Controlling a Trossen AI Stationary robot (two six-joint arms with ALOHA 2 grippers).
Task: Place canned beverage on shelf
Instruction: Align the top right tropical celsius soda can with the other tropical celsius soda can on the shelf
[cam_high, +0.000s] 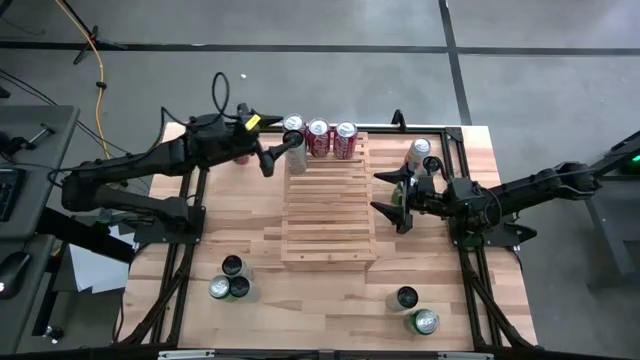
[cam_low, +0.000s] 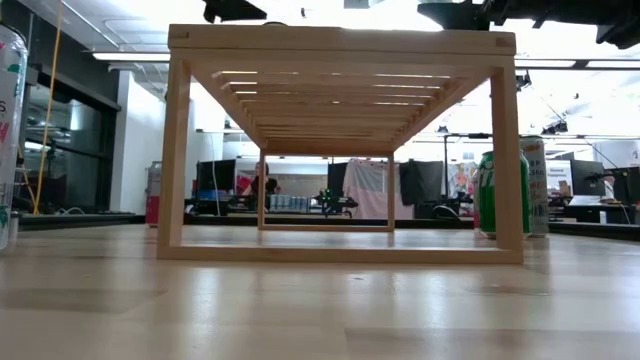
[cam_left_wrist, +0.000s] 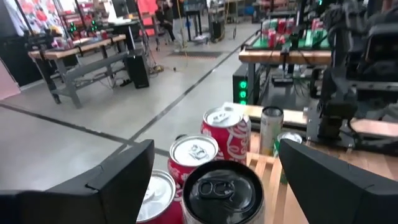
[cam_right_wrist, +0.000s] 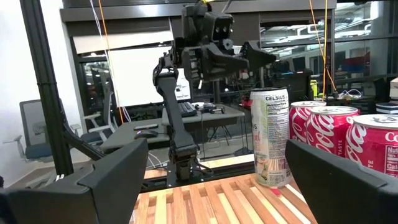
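Three red cans stand in a row along the far edge of the shelf (cam_high: 325, 200) and, in front of the leftmost, a tall pale can (cam_high: 296, 152) with a dark lid. The left pincer (cam_high: 272, 152) sits spread wide around that pale can, one finger on each side, gripping nothing that I can see. By my reading the can is already set down and the fingers have let go. It stands upright, long axis vertical, so any pull-back should go leftward and away without brushing it.

The right pincer (cam_high: 398, 196) hangs off the shelf's right side, also wide open and empty. A slim can (cam_high: 419, 152) stands on the table (cam_high: 330, 300) just beyond it at the far right, and the right arm is clearly the nearer one for that. More cans wait at the near edge: a trio (cam_high: 230, 283) on the left, a pair (cam_high: 415, 312) on the right.

From above, the gap between finger and can is hard to judge. The left wrist view settles it, showing the dark lid (cam_left_wrist: 222, 188) centred between the spread fingers (cam_left_wrist: 121, 171) (daylight on both sides). The right wrist view adds the can's label, reading "Celsius" (cam_right_wrist: 270, 138), and its base resting flat on the slats.
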